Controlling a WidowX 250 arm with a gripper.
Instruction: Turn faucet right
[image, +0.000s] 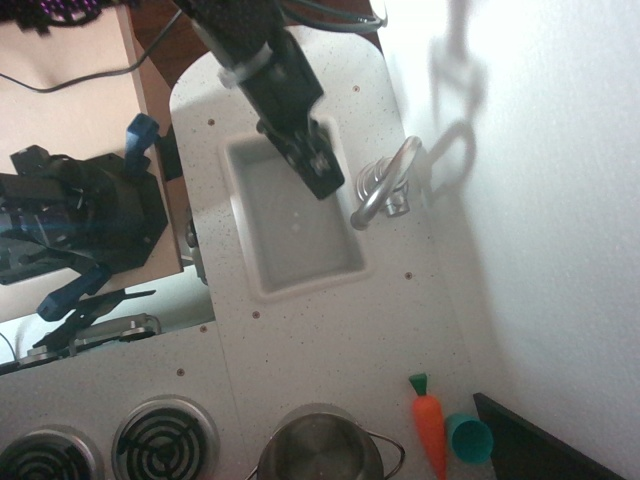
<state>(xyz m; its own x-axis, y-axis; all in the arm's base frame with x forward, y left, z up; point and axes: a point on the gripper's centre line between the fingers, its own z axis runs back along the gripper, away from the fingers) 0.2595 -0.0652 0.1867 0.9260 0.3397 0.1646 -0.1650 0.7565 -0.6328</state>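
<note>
observation.image, faucet (388, 183) just beside claw (325, 178)

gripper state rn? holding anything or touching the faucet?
Gripper: over the sink, just left of the faucet. Open or shut cannot be told from this view; nothing visibly held, and contact with the faucet is not evident.
</note>
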